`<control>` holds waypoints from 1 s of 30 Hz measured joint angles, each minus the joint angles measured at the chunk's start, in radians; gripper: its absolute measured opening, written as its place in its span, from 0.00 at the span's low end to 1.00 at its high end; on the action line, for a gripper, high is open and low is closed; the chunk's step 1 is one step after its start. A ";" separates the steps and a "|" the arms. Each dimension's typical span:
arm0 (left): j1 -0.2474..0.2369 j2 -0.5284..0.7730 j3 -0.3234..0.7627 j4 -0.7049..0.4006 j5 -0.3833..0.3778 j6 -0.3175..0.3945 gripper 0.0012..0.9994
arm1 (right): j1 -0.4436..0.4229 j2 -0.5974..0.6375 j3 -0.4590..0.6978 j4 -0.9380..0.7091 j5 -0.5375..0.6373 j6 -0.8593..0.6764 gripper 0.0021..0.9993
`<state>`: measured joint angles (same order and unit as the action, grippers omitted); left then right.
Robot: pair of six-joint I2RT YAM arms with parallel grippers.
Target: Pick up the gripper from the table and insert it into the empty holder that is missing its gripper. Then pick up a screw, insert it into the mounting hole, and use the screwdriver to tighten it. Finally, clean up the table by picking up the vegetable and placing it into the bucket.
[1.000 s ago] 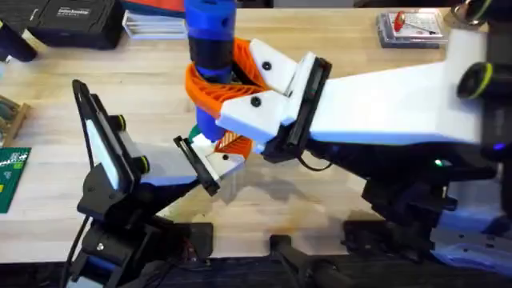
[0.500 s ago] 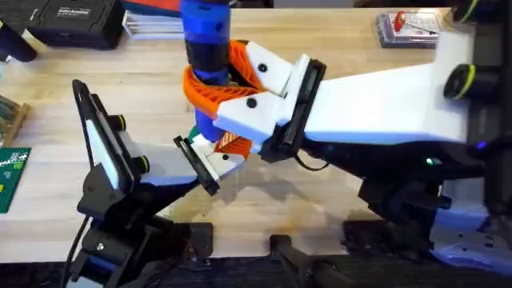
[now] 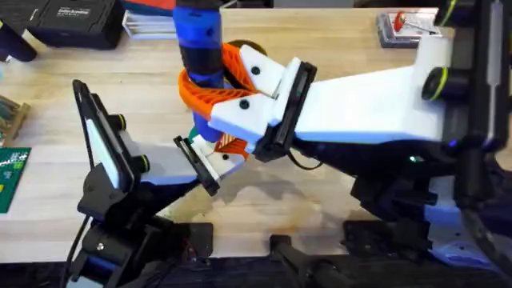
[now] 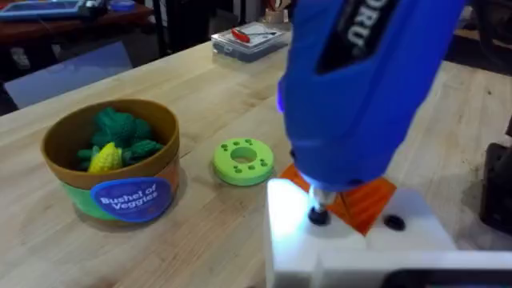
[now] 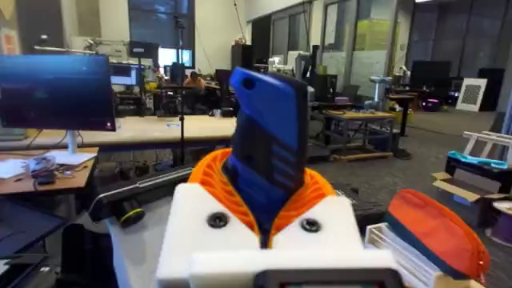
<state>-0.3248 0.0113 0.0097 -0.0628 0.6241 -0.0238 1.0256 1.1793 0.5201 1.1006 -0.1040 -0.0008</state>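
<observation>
My right gripper reaches in from the right and is shut on the blue screwdriver, which stands nearly upright between its orange pads. The screwdriver's lit metal tip presses on a screw in a white holder block with an orange ribbed pad, at the end of my left gripper. How the left fingers stand is hidden. The orange-walled bucket stands beyond the block, with green toy vegetable pieces and a yellow one inside.
A flat light-green disc with holes lies next to the bucket. At the table's far edge are a black case, a white slotted rack with a red-orange pouch on it and a clear box with red parts. A green circuit board lies at the left edge.
My right arm has shifted slightly to the left with the screwdriver, its handle leaning a little more that way. The left arm has stayed still.
</observation>
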 joint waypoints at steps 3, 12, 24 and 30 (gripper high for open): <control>-0.001 0.000 0.000 0.000 -0.001 0.000 0.01 | 0.001 0.000 0.000 0.003 -0.002 0.000 0.02; -0.003 0.000 0.000 0.001 0.000 0.000 0.01 | 0.002 0.001 0.000 0.010 -0.003 -0.001 0.02; -0.003 0.000 0.000 0.002 -0.001 0.000 0.01 | 0.001 -0.031 0.234 -0.307 -0.050 -0.077 0.02; -0.003 0.000 0.000 0.002 -0.001 0.000 0.01 | -0.027 -0.033 0.360 -0.439 -0.050 -0.143 0.02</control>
<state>-0.3279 0.0109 0.0097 -0.0608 0.6231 -0.0238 0.9988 1.1458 0.8799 0.6618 -0.1543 -0.1440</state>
